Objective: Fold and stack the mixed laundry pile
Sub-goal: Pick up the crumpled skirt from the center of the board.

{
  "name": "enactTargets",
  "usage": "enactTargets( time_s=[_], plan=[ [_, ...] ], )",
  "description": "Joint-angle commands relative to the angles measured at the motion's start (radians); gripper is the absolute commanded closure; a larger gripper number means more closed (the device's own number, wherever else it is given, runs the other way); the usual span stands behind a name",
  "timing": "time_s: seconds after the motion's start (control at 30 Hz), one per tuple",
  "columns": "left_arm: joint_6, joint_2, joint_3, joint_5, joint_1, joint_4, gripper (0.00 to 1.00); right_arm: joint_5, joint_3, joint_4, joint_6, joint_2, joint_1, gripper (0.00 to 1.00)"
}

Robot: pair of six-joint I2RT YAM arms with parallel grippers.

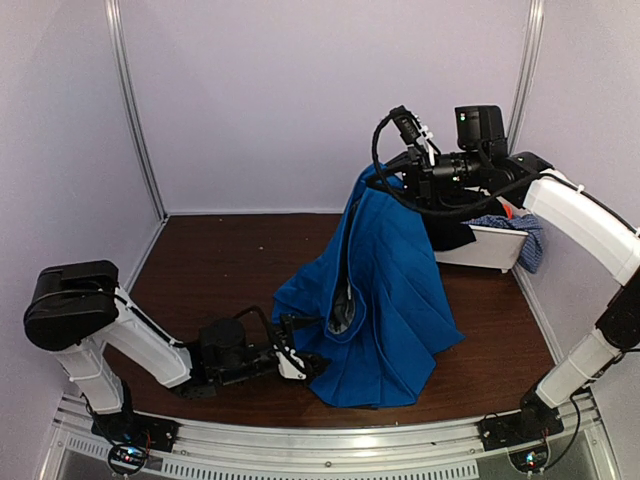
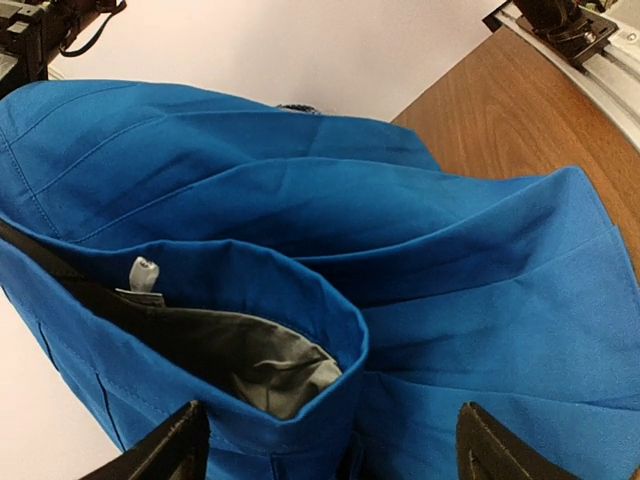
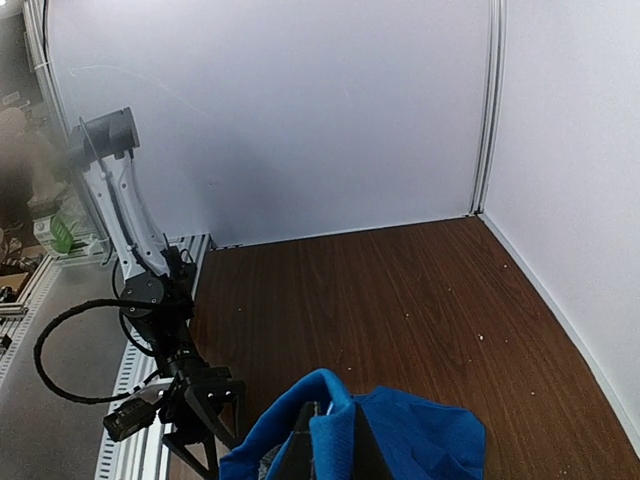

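Early stage. The bright royal-blue cloth garment point(image 1: 385, 290) is hung unfolded beneath the right gripper point(image 1: 375, 180), which is clamped on its top edge. The left gripper point(image 1: 312, 362), jaws apart, is set at its lower hem. A black garment point(image 1: 450, 233) and a blue-white speckled garment point(image 1: 530, 242) are seen at the white plastic tub point(image 1: 490, 252) beside the right gripper. Nothing is yet folded or stacked.

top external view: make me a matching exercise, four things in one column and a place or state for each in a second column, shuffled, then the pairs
Column one
1. royal-blue cloth garment
2. left gripper
3. right gripper
4. white rectangular plastic tub

Column two
A. at the far right of the brown wooden table, with a blue-white speckled cloth draped over its end
B. open, low beside the garment's bottom edge
C. shut, raised, pinching the garment's top
D. hanging in folds, bottom edge on the table

Pairs: 1-D, 2-B, 3-C, 4-A
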Motion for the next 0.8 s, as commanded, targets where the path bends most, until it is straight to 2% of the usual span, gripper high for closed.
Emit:
enactTargets(
  time_s=[0.0, 0.13, 0.37, 0.53, 0.67, 0.77],
  plan=[
    [0.087, 0.067, 0.02, -0.083, -0.014, 0.23, 0.14, -0.029, 0.008, 0.064, 0.015, -0.009, 0.01, 1.0],
    [0.118, 0.111, 0.036, -0.166, -0.016, 0.342, 0.19, -0.029, 0.007, 0.061, 0.014, -0.01, 0.014, 1.0],
    [0.202, 0.161, 0.064, -0.229, -0.017, 0.42, 0.4, -0.042, -0.003, 0.063, 0.01, -0.007, 0.017, 1.0],
    [0.205, 0.143, 0.059, -0.227, -0.018, 0.45, 0.63, -0.044, -0.013, 0.061, 0.004, -0.008, 0.018, 1.0],
    [0.18, 0.075, 0.032, -0.248, -0.017, 0.458, 0.99, -0.026, -0.026, 0.053, -0.013, -0.011, 0.018, 1.0],
    [0.11, -0.027, -0.005, -0.316, -0.018, 0.469, 1.0, -0.003, -0.052, 0.056, -0.021, -0.013, 0.011, 1.0]
  ],
)
